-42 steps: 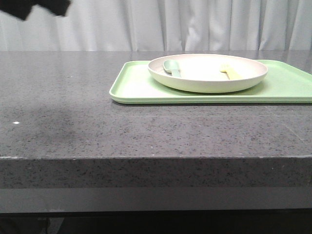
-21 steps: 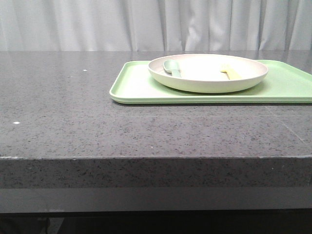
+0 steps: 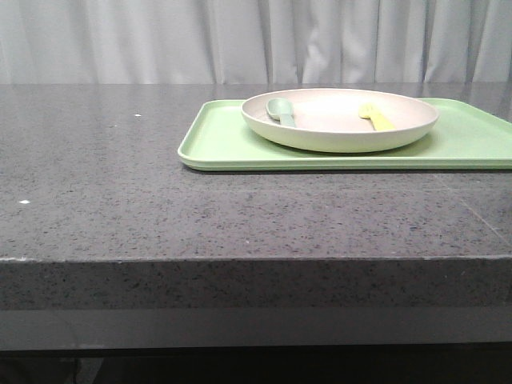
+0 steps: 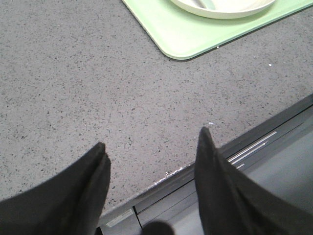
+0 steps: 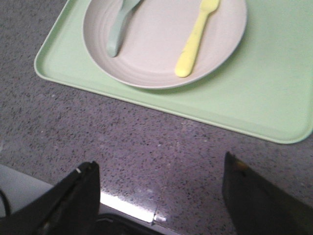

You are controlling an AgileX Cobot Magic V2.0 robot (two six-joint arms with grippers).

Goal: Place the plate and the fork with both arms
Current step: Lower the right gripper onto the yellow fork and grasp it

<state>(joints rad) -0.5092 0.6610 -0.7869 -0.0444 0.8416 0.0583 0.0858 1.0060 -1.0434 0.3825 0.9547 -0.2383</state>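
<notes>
- Opening stage of the task, by the look of it: the plate (image 3: pixel 340 120) sits on the light-green tray (image 3: pixel 224 148), with the fork (image 5: pixel 195 41) and a grey-green spoon (image 5: pixel 120 27) lying inside it; nothing is grasped yet.
- Left gripper (image 4: pixel 151 147): released, its two dark fingers spread apart with bare grey countertop (image 4: pixel 73 88) showing between them; it hovers over the table's near edge; the tray's rounded corner lies well ahead of the fingertips and off toward the right-hand finger; only a sliver of the plate's rim is seen beyond that.
- Right gripper (image 5: pixel 159 176): likewise released, the jaws wide apart; it hangs above the countertop strip between the table edge and the tray; the plate lies ahead of the fingertips, roughly centred between them; the fork rests in the plate ahead of the gap, nearer the right-hand finger, handle end closest to the gripper and tines pointing away; the spoon lies ahead of the left-hand finger.
- Pose: both wrist cameras look steeply down and forward, suggesting raised, pitched-down wrists; neither arm appears in the front view, so both are judged to sit back from the tray.
- Next move, as a judgement: each arm must reach forward and descend; the fork needs a narrow, well-aligned pinch across its thin handle; the plate needs a grip at its raised rim, which may slip if taken too shallowly.
</notes>
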